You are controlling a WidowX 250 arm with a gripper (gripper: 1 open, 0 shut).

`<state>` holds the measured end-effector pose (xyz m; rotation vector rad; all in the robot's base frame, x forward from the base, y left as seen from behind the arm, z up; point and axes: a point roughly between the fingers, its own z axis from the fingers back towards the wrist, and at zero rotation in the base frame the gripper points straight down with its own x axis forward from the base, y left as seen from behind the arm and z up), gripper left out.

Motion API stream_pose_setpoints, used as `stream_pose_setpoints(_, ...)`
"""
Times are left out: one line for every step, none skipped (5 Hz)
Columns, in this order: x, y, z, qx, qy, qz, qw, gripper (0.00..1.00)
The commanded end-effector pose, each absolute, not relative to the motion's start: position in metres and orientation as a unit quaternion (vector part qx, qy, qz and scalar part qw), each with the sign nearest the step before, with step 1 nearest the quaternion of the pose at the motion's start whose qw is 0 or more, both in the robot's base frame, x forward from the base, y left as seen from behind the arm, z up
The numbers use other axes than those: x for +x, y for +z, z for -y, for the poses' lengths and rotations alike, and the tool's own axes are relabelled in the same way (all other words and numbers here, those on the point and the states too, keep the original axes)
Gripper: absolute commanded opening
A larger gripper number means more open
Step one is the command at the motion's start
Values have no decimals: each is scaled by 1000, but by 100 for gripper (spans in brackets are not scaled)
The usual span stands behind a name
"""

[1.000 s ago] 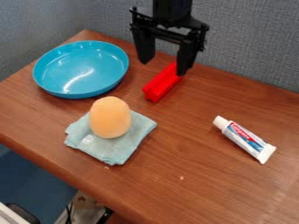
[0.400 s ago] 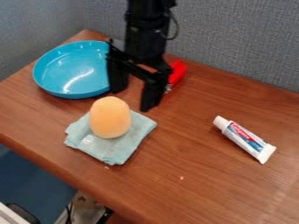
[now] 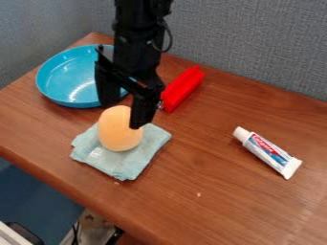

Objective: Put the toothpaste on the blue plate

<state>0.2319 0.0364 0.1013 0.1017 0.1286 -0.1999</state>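
We see toothpaste point(image 3: 269, 151) print unreadable, near worktop point(image 3: 217, 182) right edge, well apart from plate point(image 3: 79, 75), hand point(image 3: 124, 99) fingers apart over egg point(image 3: 119, 129)

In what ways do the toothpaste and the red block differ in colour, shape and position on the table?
The toothpaste is a flat white tube with red and blue print; the red block is one plain red, boxy piece. The toothpaste lies alone near the right edge, while the red block lies beside the blue plate, close to the gripper. Both lie flat on the wooden table, at a slant.
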Motion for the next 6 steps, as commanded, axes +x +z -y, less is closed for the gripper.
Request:
stream_pose_setpoints(231,104,-45,68,-93,-45,992,100)
stream_pose_setpoints(230,99,-45,69,-96,-45,992,100)
stream_pose_setpoints(230,94,-45,72,-97,-42,992,100)
stream_pose_setpoints(230,91,-45,77,-96,-40,992,100)
stream_pose_setpoints(229,90,-44,82,-93,-38,992,100)
stream_pose_setpoints(229,89,-43,86,-94,-35,991,100)
